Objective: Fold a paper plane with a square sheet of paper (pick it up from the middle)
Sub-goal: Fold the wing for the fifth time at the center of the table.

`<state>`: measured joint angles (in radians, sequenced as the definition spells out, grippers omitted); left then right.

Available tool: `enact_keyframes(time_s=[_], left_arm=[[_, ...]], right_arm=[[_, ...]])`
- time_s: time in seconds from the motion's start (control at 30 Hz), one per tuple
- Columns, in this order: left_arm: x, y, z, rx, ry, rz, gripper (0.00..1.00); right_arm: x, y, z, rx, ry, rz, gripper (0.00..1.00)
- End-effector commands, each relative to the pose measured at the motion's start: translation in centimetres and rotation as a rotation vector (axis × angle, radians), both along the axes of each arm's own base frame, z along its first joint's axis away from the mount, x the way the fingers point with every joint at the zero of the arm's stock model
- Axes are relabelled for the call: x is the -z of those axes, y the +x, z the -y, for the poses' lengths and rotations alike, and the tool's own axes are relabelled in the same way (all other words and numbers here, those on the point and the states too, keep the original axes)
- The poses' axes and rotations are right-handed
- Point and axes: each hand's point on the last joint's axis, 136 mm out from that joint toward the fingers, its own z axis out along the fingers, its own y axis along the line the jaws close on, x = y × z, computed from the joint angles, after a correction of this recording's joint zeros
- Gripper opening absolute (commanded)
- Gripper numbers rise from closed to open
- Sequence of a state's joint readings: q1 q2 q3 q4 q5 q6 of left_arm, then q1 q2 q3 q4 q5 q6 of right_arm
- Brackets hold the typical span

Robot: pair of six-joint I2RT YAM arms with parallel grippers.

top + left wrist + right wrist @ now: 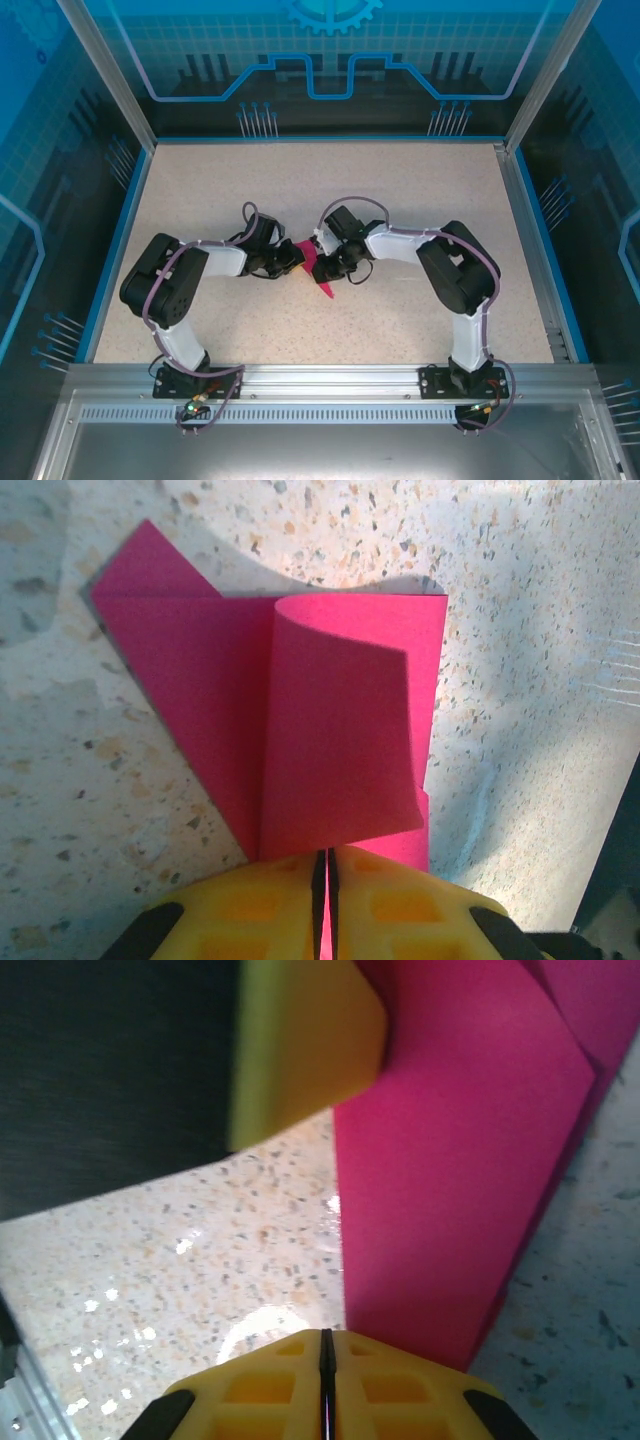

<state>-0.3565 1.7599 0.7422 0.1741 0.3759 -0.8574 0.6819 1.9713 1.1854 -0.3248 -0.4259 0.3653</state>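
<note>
Left claw (325, 865) pinches the near edge of the paper (340, 740), which stretches straight ahead of it on the table (520, 730), one side curling up. Right claw (325, 1345) is closed on nothing, I think; the paper lies just ahead, to its right.

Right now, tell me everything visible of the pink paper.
The sheet of paper is plain magenta, thin, matte and unmarked. It is partly folded into a tapering shape with layered flaps; one flap curls up loosely. It rests on the speckled table, point toward the near edge. The left gripper is shut on one edge; the right gripper is shut beside another, grip unclear.
</note>
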Motion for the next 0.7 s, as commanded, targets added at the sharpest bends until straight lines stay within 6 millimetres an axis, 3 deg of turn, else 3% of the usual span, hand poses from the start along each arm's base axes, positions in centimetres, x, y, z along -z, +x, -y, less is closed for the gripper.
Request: enact_keyframes(time_s=[0.0,0.23,0.67], left_arm=[[2.3,-1.3,-1.2,-0.004,0.081,-0.074,0.15],[2.3,-1.2,-1.3,-0.007,0.089,-0.074,0.15],[2.7,-1.4,-1.5,-0.014,0.101,-0.089,0.15]], right_arm=[[1.2,-0.8,0.5,-0.002,-0.045,-0.027,0.09],[2.5,-2.8,1.7,-0.024,-0.082,-0.082,0.09],[2.3,-6.8,4.5,-0.061,-0.12,-0.115,0.09]])
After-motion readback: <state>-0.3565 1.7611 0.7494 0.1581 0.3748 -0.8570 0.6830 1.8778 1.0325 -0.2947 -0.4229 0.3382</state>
